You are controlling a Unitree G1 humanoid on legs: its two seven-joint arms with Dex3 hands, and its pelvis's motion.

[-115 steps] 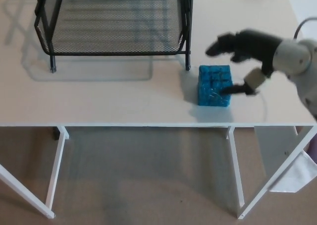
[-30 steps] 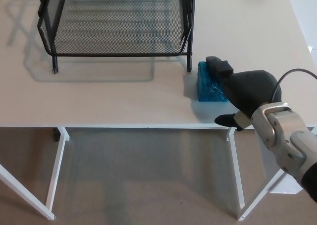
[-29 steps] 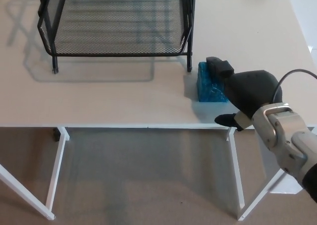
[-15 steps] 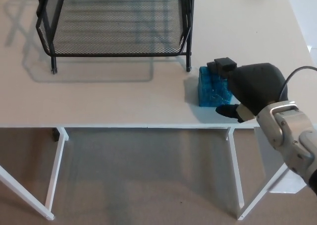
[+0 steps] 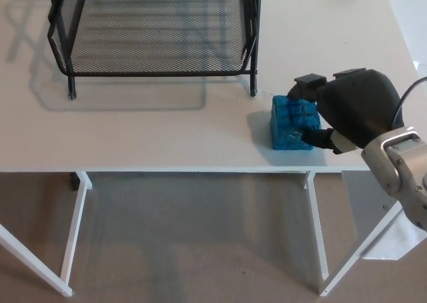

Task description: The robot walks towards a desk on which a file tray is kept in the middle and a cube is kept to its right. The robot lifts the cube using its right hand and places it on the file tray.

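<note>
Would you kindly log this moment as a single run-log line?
phase: grasp | right hand: shut on cube | cube: on desk, right of file tray | left hand: not in view

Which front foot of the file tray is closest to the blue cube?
The right front foot, just beside the cube; the left front foot stands far off.

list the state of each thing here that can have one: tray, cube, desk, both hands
file tray: upright at the back of the desk, nothing on its mesh
cube: on the desk right of the tray, apart from it, clasped by the right hand
right hand: shut on the cube, fingers over its far edge, thumb on its near side
left hand: not in view
desk: bears the tray and the cube
</note>
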